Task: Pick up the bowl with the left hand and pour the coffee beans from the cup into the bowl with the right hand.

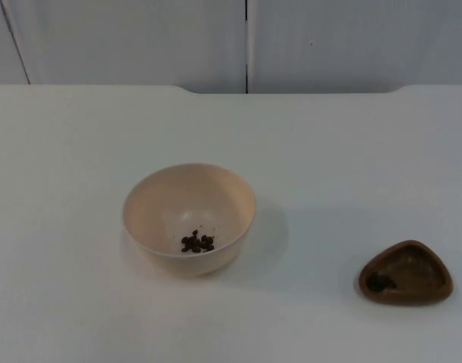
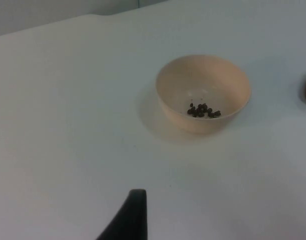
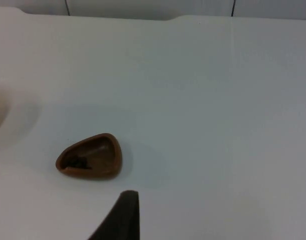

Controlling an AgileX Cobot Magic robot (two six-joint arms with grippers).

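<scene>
Top view: cream bowl [image 1: 189, 218] is sitting upright on the white table [image 1: 79, 151] holding a few coffee beans [image 1: 196, 243], brown cup [image 1: 406, 272] standing well apart from the bowl, nearer the right arm's side. Left wrist view: left gripper's fingertip [image 2: 127, 217] is hovering over bare table short of the bowl, grip state can't tell. Right wrist view: right gripper's fingertip [image 3: 120, 217] is hanging high above the table, well away from the cup, dark bits lying inside it, grip state can't tell.

The bowl [image 1: 189, 218] looks like smooth plastic in a pale cream tone, matt with only a faint sheen on its inner wall. The coffee beans [image 1: 197, 243] in it are dark and dull — slightly rough-looking. The cup [image 1: 406, 272] appears to be brown wood or a wood-like material, smooth with a soft satin gloss along its rim. The surface [image 1: 79, 151] is white, smooth and matt. The partition wall [image 1: 125, 38] behind it is grey and flat — also matt.
</scene>
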